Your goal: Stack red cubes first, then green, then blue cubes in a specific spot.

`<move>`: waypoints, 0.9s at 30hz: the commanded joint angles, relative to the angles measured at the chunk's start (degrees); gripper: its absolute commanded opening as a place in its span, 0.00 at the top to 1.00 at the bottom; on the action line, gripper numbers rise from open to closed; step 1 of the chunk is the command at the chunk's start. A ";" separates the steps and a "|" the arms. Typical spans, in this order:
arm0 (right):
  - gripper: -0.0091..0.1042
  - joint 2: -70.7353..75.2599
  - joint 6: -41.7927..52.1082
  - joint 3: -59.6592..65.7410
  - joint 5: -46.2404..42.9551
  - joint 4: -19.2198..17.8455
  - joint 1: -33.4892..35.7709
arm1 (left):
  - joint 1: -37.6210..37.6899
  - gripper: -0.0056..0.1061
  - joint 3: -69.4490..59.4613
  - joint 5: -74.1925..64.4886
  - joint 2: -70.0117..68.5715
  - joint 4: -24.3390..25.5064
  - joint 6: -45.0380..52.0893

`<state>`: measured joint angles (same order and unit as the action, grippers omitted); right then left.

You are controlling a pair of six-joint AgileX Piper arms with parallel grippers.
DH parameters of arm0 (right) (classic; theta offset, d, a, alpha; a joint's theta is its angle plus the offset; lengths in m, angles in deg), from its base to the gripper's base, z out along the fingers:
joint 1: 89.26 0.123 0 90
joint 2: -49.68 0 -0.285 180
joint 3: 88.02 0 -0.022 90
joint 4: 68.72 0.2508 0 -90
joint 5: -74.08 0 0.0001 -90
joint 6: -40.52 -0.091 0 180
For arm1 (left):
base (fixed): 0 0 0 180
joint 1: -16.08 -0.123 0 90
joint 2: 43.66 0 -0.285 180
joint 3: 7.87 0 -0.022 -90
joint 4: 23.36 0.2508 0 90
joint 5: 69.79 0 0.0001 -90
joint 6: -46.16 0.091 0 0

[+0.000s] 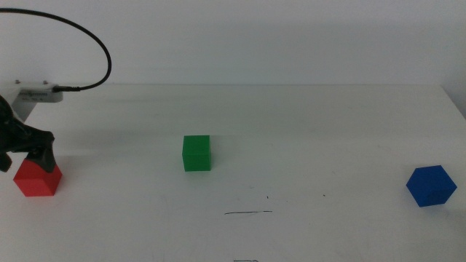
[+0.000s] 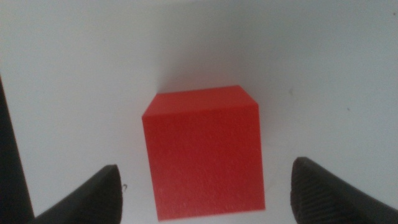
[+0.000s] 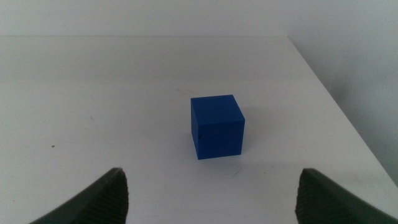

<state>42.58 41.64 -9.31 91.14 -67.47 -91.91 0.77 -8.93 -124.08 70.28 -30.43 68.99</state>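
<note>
My left gripper (image 2: 202, 193) hung right over the red cube (image 2: 204, 152), fingers (image 2: 93, 196) spread wide with the cube sitting between them and clear white table (image 2: 74, 74) showing on either side, so nothing was clamped. In the middle view the same gripper (image 1: 25, 156) sat at the table's far left edge, dark against the red cube (image 1: 36, 179) below it. That view alone showed the green cube (image 1: 196, 153) near the table's centre, well apart from both others, and a thin dark mark (image 1: 247, 212) in front of it. My right gripper (image 3: 211, 199) was out of the middle view; its own camera showed its fingers apart, with the blue cube (image 3: 216, 126) ahead of them, untouched, near the table's right edge.
</note>
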 commanded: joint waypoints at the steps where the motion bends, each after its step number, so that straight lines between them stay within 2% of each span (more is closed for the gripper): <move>1: 0.10 0.90 0.26 -0.54 -4.71 -0.31 -0.37 | -0.10 0.13 1.68 1.61 -2.20 -1.11 0.17; 12: 0.10 0.90 0.26 -0.54 -4.71 -0.31 -0.37 | -0.10 0.14 1.68 2.97 1.71 -2.48 -1.61; 16: 0.10 0.90 0.26 -0.54 -4.71 -0.31 -0.37 | -0.10 0.18 1.68 3.25 2.68 -2.04 -1.52; 20: 0.10 0.90 0.26 -0.54 -4.71 -0.31 -0.37 | -0.10 0.30 1.68 4.40 2.70 -1.53 -1.52; 27: 0.10 0.90 0.26 -0.54 -4.71 -0.31 -0.37 | -0.10 0.75 1.68 3.14 2.70 -3.46 -2.63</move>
<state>42.58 41.64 -9.31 91.14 -67.47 -91.91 0.77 -8.86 -120.31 75.87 -32.11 67.46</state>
